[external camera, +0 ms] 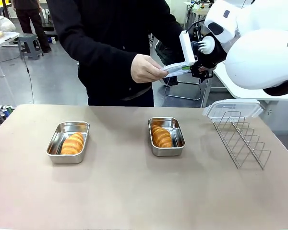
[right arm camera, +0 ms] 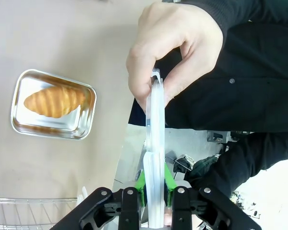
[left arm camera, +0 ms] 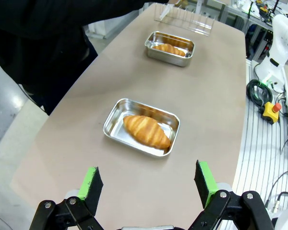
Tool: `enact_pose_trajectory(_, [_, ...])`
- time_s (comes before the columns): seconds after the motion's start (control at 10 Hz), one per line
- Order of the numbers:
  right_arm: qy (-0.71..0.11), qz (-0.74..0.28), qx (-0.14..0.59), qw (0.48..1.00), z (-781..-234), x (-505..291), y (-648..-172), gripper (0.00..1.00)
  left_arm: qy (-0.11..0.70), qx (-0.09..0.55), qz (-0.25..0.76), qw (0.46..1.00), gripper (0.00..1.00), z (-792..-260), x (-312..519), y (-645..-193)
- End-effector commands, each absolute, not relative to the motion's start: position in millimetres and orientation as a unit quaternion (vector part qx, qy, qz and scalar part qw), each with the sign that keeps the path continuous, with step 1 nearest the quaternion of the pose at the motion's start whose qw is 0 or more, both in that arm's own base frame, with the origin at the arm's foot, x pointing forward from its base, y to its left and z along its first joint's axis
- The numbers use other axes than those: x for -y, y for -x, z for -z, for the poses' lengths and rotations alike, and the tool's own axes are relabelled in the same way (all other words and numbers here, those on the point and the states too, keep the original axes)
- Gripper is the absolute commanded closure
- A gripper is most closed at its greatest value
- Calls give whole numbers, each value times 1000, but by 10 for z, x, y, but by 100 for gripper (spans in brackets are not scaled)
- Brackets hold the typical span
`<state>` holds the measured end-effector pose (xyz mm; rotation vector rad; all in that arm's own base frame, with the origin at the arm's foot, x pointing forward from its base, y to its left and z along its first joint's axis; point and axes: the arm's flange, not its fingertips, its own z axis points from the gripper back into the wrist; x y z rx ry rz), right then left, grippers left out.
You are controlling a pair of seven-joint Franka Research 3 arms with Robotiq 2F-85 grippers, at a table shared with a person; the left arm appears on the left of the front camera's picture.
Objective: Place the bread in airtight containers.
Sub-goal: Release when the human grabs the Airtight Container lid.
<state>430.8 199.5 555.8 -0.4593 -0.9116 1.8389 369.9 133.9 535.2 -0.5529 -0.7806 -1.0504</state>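
The right jaws are closed on one end of a clear lid [right arm camera: 155,143], which is clamped between the green pads [right arm camera: 140,182] and seen edge-on from the right wrist. The lid's other end is pinched by the person's hand [right arm camera: 175,52], thumb on one face and fingers on the other. From the front, the lid is seen held in the air beyond the far edge of the tabletop [external camera: 134,191], in front of the person's dark sleeve.

The left jaws are spread wide, with nothing between the two green pads, and are held above the left end of the tabletop. Just ahead of them stands the left container [external camera: 55,141], uncovered, with one croissant [external camera: 73,143] lying flat inside it.

Well apart from it, near the middle of the tabletop, stands the middle container [external camera: 177,134], also uncovered, with the second croissant [external camera: 161,136] lying inside. Neither piece of bread is touched by the jaws or by the hand.

To the right, a wire rack [external camera: 242,139] stands on the tabletop. At its far end a second clear lid [external camera: 233,108] is seen; whether it rests on the rack or just behind it cannot be told.
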Motion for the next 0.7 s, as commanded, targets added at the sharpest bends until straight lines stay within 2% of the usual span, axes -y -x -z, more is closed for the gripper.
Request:
enact_pose_trajectory(0.0, [186, -755, 377, 503, -5590, -1990, -4291, 100, 258, 372, 485, 748, 0, -5366, -1337, -3706])
enact_pose_trajectory(0.2, [186, -755, 377, 503, -5590, -1990, -4291, 100, 258, 372, 485, 748, 0, -5366, -1337, -3706])
enact_pose_trajectory(0.3, [190, -759, 377, 496, -5562, -1996, -4306, 32, 258, 372, 485, 748, 0, -5366, -1337, -3706])
enact_pose_trajectory(0.4, [211, -744, 372, 513, -5670, -1979, -4314, 32, 258, 372, 485, 748, 0, -5366, -1337, -3706])
enact_pose_trajectory(0.5, [205, -726, 368, 543, -5788, -1925, -4313, 0, 258, 372, 485, 748, 0, -5366, -1337, -3706])
enact_pose_trajectory(0.6, [192, -705, 357, 582, -5945, -1795, -4317, 0, 258, 372, 485, 748, 0, -5366, -1337, -3706])
